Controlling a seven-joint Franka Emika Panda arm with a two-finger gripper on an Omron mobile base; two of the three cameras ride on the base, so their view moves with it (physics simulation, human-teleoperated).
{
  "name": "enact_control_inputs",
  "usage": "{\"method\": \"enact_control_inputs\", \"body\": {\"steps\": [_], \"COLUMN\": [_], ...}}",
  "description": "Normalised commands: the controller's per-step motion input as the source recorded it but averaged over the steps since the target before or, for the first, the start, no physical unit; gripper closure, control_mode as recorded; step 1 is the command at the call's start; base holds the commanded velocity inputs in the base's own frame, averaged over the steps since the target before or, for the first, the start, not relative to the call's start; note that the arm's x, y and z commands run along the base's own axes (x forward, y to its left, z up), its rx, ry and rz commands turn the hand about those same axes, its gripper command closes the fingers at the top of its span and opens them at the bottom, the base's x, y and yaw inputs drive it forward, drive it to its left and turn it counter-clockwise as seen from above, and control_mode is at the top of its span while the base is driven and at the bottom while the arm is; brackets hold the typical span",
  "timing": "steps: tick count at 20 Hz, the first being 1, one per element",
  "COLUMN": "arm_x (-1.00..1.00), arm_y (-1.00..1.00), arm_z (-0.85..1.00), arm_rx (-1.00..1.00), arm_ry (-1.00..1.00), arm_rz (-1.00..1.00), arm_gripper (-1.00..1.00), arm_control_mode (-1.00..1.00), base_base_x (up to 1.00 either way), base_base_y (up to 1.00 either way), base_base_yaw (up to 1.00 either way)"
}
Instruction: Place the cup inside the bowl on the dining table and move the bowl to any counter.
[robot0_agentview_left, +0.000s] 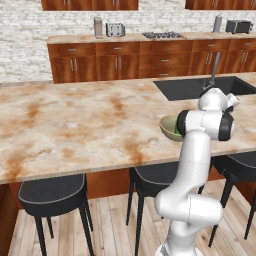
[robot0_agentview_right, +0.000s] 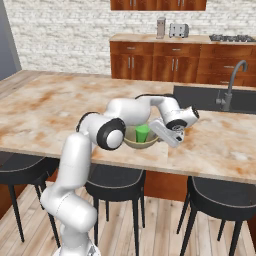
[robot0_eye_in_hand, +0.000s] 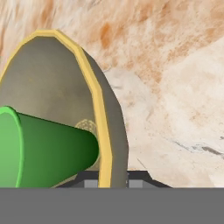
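Observation:
The olive-tan bowl (robot0_agentview_right: 134, 142) with a yellowish rim sits near the front edge of the dining table (robot0_agentview_right: 50, 110), and the green cup (robot0_agentview_right: 142, 133) stands inside it. My gripper (robot0_agentview_right: 161, 134) is at the bowl's right rim. In the hand view the bowl (robot0_eye_in_hand: 52, 87) appears rolled on its side with the cup (robot0_eye_in_hand: 52, 148) in it. There my gripper (robot0_eye_in_hand: 111, 183) is shut on the rim, one fingertip on each side of the wall. From the left base view my arm covers most of the bowl (robot0_agentview_left: 169, 128).
A black sink (robot0_agentview_left: 200, 87) with a faucet (robot0_agentview_left: 214, 70) is inset in the table behind the bowl. Dark stools (robot0_agentview_right: 115, 180) stand under the near edge. The counter (robot0_agentview_left: 125, 37) with wooden cabinets runs along the back wall, carrying a toaster (robot0_agentview_left: 115, 29).

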Motion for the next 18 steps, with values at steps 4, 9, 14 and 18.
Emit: {"method": "enact_control_inputs", "body": {"steps": [4, 9, 14, 18], "arm_x": [-0.15, -0.35, -0.38, -0.27], "arm_y": [0.00, 0.00, 0.00, 0.00], "arm_z": [0.53, 0.37, 0.27, 0.26], "arm_rx": [0.00, 0.00, 0.00, 0.00], "arm_ry": [0.00, 0.00, 0.00, 0.00], "arm_rz": [0.00, 0.00, 0.00, 0.00], "arm_gripper": [1.00, 1.00, 1.00, 1.00], "arm_control_mode": [-1.00, -1.00, -1.00, -1.00], "base_base_x": [0.00, 0.00, 0.00, 0.00], "base_base_y": [0.00, 0.00, 0.00, 0.00], "base_base_yaw": [0.00, 0.00, 0.00, 0.00]}}
